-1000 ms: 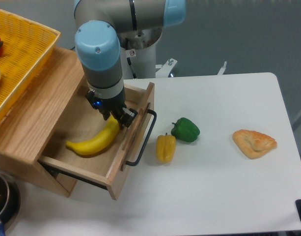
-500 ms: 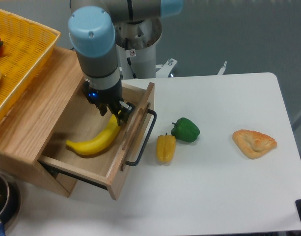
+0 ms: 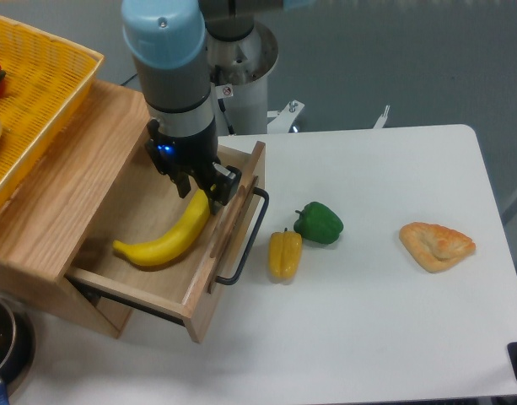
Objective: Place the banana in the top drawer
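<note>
Since the earlier frames the arm has lifted and drawn slightly back; the pincer [image 3: 201, 183] now hangs just above the banana's [image 3: 165, 240] upper tip, where before it sat down on that end. Banana itself unchanged in position.

Pincer: fingers appear parted and let go of the fruit, nothing held. Gap between them is small and partly shadowed, so the release is judged, not certain.

Banana lies flat on the floor of the top drawer [image 3: 115, 283], which stands pulled out from the wooden cabinet [image 3: 64, 181]. Long axis runs diagonally: lower end points toward the drawer's near-left corner, upper end points up-right toward the drawer front with its black wire handle [image 3: 245, 245]. Curve bows toward the front panel.

Risks from here:
- Upper tip sits close against the front panel; a finger catching it on the way up could drag or tip the banana over the edge.
- Pincer is near the front panel too; a sideways retreat could knock the drawer.

On the tabletop [image 3: 385, 321]: yellow bell pepper [image 3: 284, 253] close beside the drawer's handle, green bell pepper [image 3: 318, 222], a pastry [image 3: 437, 245]. Yellow woven basket [image 3: 35, 93] on the cabinet top.
</note>
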Tool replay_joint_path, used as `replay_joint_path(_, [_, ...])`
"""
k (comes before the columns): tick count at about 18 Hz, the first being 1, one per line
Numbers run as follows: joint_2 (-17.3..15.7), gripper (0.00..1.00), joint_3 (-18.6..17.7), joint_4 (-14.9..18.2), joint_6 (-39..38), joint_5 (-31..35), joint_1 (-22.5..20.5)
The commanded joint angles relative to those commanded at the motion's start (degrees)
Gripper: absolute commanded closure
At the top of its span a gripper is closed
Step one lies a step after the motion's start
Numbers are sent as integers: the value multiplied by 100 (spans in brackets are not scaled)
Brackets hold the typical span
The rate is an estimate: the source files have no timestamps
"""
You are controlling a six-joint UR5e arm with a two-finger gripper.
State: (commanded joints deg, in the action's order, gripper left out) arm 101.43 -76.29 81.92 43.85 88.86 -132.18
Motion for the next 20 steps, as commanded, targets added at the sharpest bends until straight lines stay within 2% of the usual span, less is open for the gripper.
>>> replay_joint_path(3, [44,35,9,-219,219,0,-342])
replay_joint_path(9, [448,12,9,-782,808,0,-1010])
replay_joint_path(11, [623,2,9,-1010,1062,0,-1239])
replay_joint_path(17, [1256,0,-17,-1441,1423,-9,-1775])
replay_joint_path(20, [1625,0,-17,-1477,1889,-17,-2047])
